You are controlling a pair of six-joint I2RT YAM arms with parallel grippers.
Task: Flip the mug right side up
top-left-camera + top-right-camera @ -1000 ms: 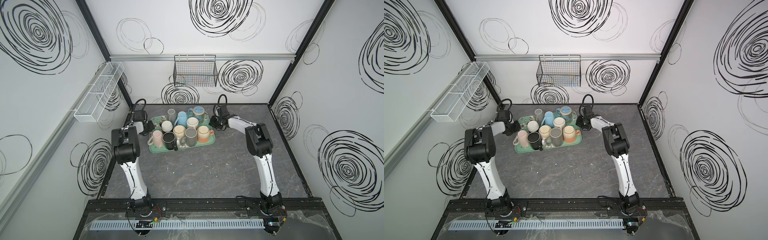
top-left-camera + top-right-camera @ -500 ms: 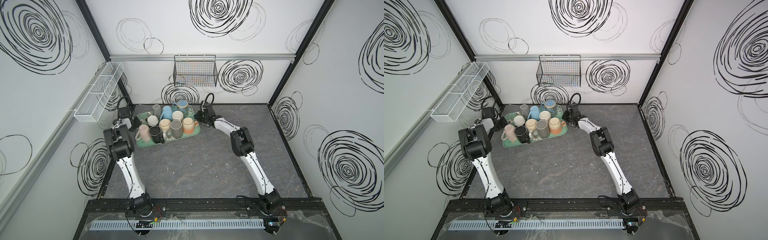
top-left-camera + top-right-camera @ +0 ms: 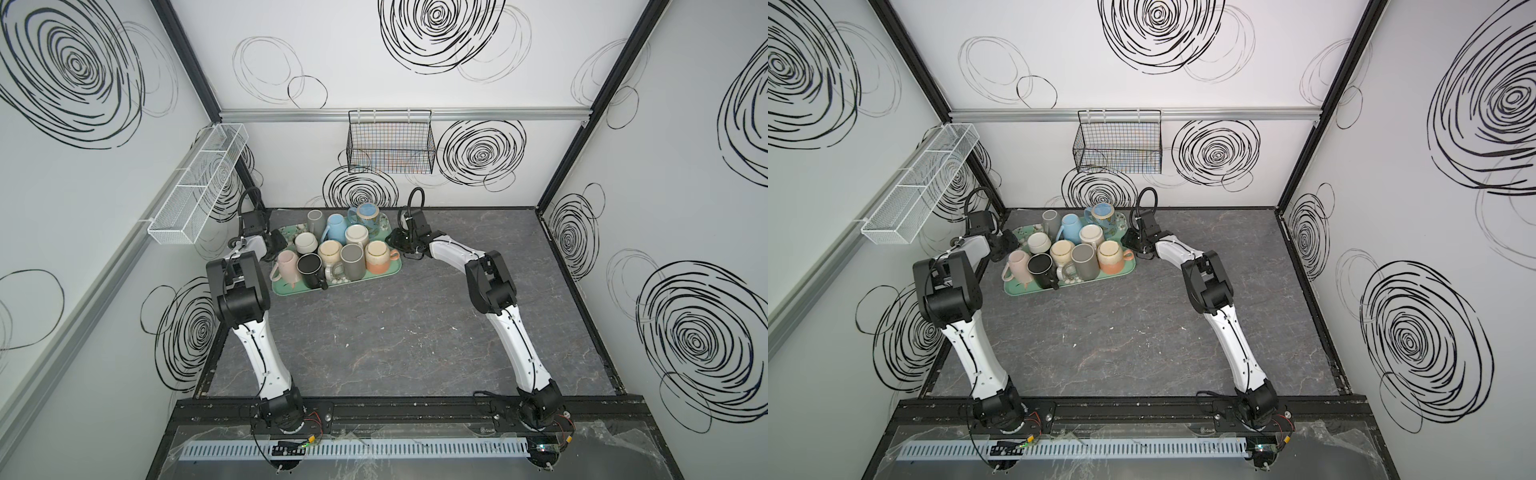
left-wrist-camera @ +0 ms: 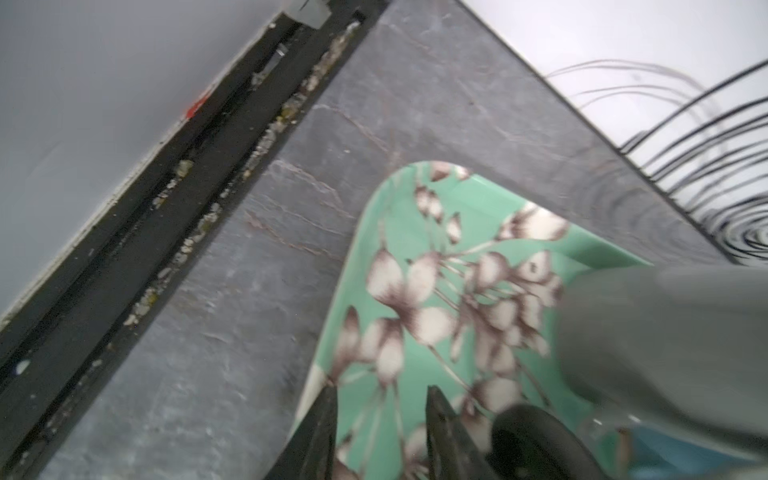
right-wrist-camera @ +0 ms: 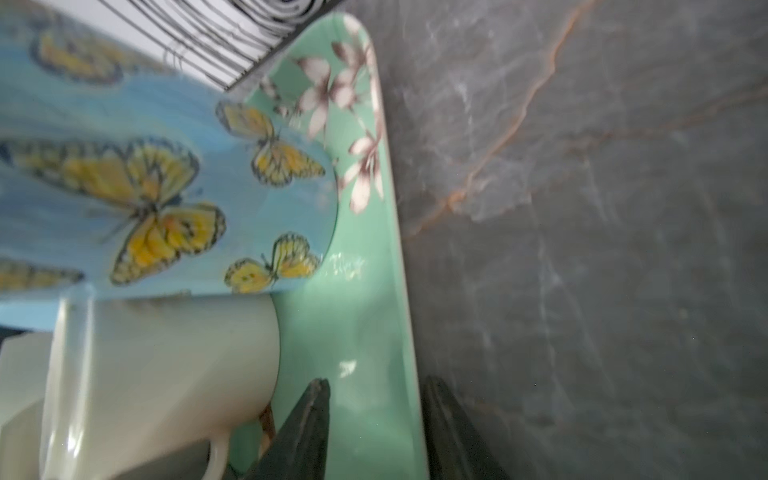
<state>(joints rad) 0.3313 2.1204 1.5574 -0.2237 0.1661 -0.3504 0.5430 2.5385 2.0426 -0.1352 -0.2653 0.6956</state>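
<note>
A green flowered tray (image 3: 374, 274) (image 3: 1017, 291) at the back of the table holds several mugs. Two grey mugs (image 3: 352, 259) (image 3: 314, 220) show flat closed tops, as if bottom up; the black mug (image 3: 309, 268) and the cream mugs show open mouths. My left gripper (image 3: 276, 241) (image 4: 380, 390) is open at the tray's left edge, one finger at the rim and one over the tray floor. At the right edge my right gripper (image 3: 392, 241) (image 5: 376, 382) is open astride the rim (image 5: 411, 374), beside a cream mug (image 5: 166, 374) and a butterfly mug (image 5: 145, 187).
A black wire basket (image 3: 390, 145) hangs on the back wall above the tray, and a white mesh shelf (image 3: 199, 187) on the left wall. The left wall's black frame rail (image 4: 166, 216) runs close to the tray. Grey marbled tabletop (image 3: 395, 332) lies in front.
The tray and both grippers moved back and to the left between the first two moments, then stayed. Both grippers have since opened off the tray's rims.
</note>
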